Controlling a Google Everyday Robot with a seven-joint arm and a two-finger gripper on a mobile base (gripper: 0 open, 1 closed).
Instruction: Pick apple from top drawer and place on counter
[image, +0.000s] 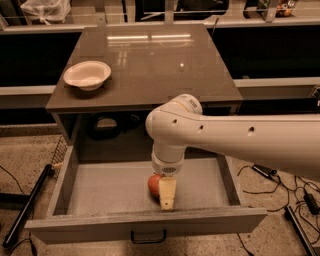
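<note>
The small red-orange apple (153, 183) lies on the grey floor of the open top drawer (107, 187), near the middle front. My gripper (163, 193) reaches straight down into the drawer from the big white arm (225, 137) and is right at the apple, on its right side and partly covering it. The apple still seems to rest on the drawer floor. The glossy grey-brown counter (150, 65) lies above and behind the drawer.
A white shallow bowl (87, 74) stands on the counter's left side. The drawer's thick front panel with a dark handle (148, 236) is nearest to the camera. Dark items sit in the cabinet recess behind the drawer. Cables and a black pole lie on the floor at both sides.
</note>
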